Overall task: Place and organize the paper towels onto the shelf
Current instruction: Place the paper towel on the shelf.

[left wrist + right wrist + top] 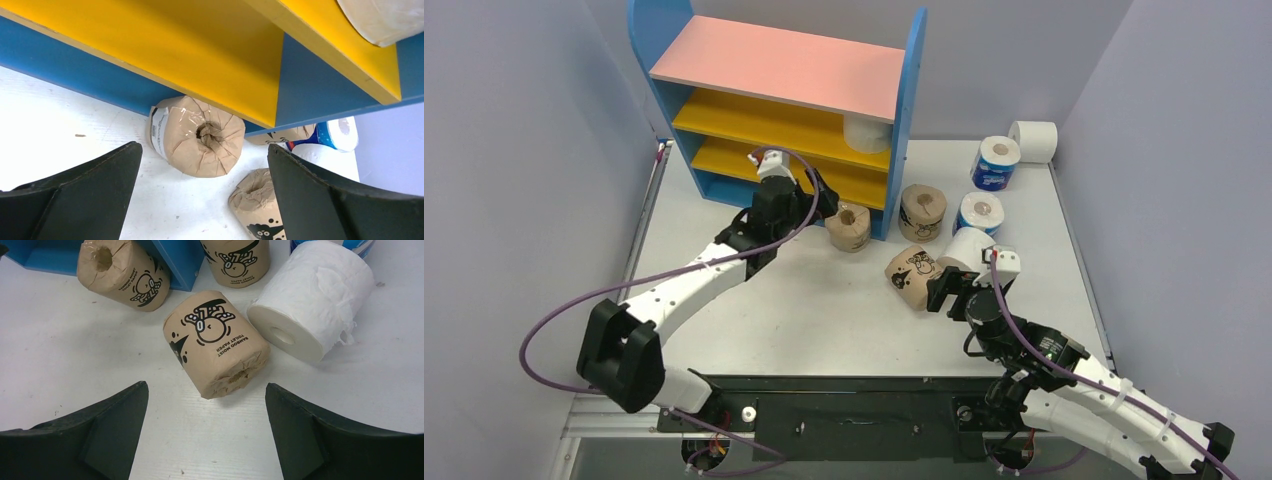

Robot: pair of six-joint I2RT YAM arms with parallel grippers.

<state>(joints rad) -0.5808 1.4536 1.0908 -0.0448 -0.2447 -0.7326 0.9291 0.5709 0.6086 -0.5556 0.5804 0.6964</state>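
Note:
The shelf (780, 67) stands at the back left, with a white roll (867, 132) on its upper yellow board. My left gripper (827, 207) is open in front of the lower right corner, with nothing between its fingers. Just beyond it a tan roll (197, 136) lies on the table against the shelf's base. My right gripper (944, 287) is open too, and it faces a tan printed roll (215, 342) lying on its side, a little short of it. A white roll (315, 300) lies beside that one.
Another tan roll (922, 212) stands by the shelf's right panel. Two blue-wrapped rolls (995, 163) (979, 213) and a white roll (1033, 141) sit at the back right. Grey walls close in both sides. The shelf's blue side panel (908, 120) is close to the left gripper.

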